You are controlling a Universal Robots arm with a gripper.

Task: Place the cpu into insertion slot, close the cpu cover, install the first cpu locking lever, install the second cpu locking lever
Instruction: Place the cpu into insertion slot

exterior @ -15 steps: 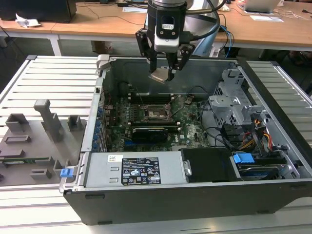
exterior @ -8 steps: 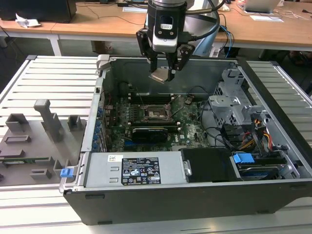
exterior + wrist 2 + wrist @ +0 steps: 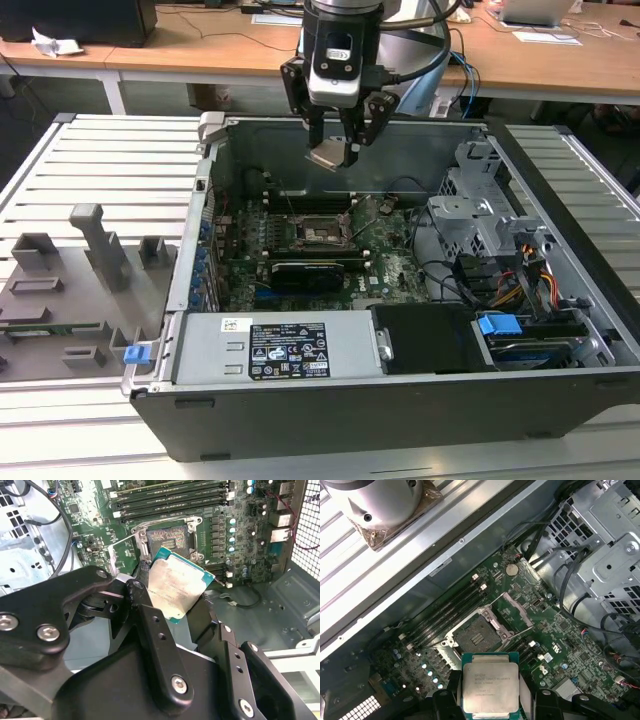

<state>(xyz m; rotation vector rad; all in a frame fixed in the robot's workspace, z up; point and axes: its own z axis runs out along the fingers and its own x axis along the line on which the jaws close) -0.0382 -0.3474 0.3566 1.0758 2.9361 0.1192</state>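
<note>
My gripper (image 3: 335,152) hangs over the open computer case, shut on the cpu (image 3: 330,157), a flat square chip with a dull silver top. The chip is held by its edges between the black fingers (image 3: 141,597) and sits tilted in the second wrist view only. Below it on the green motherboard lies the insertion slot (image 3: 322,232) (image 3: 170,539) (image 3: 476,637), a black square socket with a silver rim and nothing in it. The cpu cover (image 3: 510,599) stands swung open beside the socket. The cpu is well above the slot and not touching it.
A long black card with fins (image 3: 305,270) lies in front of the socket. The power supply (image 3: 275,350) fills the case's near side. A drive cage (image 3: 480,215) and cables stand at the exterior view's right. A grey fixture plate (image 3: 70,290) rests outside at the left.
</note>
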